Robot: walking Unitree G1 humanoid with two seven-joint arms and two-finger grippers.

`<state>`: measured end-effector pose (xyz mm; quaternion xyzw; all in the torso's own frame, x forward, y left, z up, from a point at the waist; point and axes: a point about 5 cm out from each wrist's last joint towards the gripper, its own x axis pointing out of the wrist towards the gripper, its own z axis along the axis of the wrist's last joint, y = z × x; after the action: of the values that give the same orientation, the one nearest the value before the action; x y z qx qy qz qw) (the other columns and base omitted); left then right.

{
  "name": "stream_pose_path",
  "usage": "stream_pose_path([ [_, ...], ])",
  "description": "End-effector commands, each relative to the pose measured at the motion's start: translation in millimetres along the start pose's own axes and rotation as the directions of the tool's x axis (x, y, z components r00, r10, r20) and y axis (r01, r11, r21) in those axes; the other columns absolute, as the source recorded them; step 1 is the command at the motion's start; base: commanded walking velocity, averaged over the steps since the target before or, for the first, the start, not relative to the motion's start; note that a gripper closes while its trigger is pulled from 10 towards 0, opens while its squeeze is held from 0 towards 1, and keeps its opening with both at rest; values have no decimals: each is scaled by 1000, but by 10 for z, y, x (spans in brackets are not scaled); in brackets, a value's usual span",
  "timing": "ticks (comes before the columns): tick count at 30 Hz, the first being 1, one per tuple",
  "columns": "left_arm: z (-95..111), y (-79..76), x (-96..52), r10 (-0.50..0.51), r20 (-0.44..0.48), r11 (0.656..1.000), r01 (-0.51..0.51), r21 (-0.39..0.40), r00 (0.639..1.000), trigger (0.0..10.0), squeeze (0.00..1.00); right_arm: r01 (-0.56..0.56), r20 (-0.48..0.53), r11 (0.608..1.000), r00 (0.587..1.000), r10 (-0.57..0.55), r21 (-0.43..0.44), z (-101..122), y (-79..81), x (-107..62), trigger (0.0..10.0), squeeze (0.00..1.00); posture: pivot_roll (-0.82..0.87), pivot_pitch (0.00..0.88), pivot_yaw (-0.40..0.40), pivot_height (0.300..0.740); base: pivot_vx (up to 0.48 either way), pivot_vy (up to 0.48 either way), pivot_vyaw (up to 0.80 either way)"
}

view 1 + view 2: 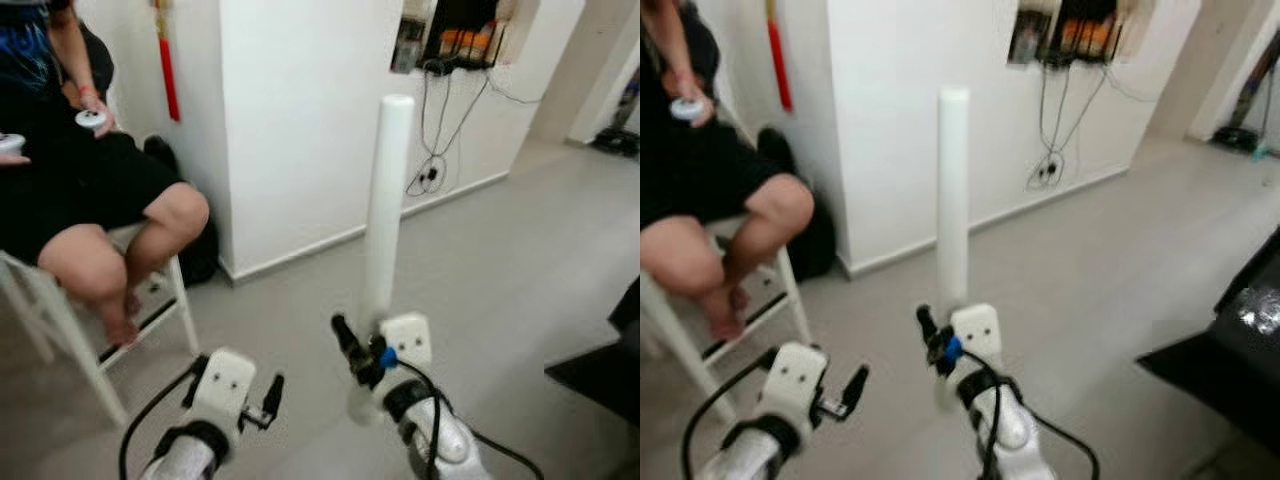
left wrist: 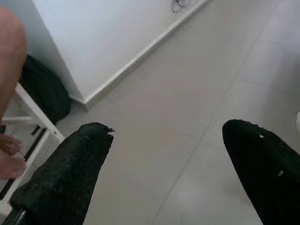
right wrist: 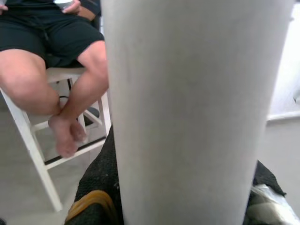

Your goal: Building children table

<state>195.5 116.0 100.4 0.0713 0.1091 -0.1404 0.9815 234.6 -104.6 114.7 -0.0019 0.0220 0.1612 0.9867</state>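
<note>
Right tool (image 1: 362, 352) raised, clenched around the base of an upright white table leg (image 1: 386, 200); left tool (image 2: 164, 173) held low, fingers spread, grasping nothing.

**Occluded / cropped / unclear**

Part of white table leg (image 1: 386, 210) hidden behind right gripper (image 1: 362, 352); both ends cropped in right wrist view. Seated person (image 1: 70, 180) cut off above chest by frame edge. White stool (image 1: 60, 320) partly cropped at left. Dark furniture corner (image 1: 1230, 370) cropped at right, unidentifiable. Wall niche contents (image 1: 450, 35) blurred. Small white object in person's hand (image 1: 92, 119) too small to identify.
</note>
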Motion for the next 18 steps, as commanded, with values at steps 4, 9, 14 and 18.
stream_pose_path([
  [4,2,-19,21,-9,-9,1000,9,7,1000,10000,0,57,17,998,998,-57,7,38,-84,-8,10000,0,80,0,-67,740,0,0,-800],
  [9,10,-16,15,-13,-3,1000,13,3,1000,10000,0,68,20,998,997,-68,8,55,-95,4,10000,0,80,0,-66,740,0,0,-800],
  [14,17,-13,15,-16,4,1000,16,-1,1000,10000,0,74,23,997,997,-75,12,57,-92,0,10000,0,78,0,-63,740,0,0,-800],
  [18,24,-13,12,-18,8,1000,18,1,1000,10000,0,82,25,997,996,-82,15,60,-95,-4,10000,0,79,0,-63,740,0,0,-800],
])
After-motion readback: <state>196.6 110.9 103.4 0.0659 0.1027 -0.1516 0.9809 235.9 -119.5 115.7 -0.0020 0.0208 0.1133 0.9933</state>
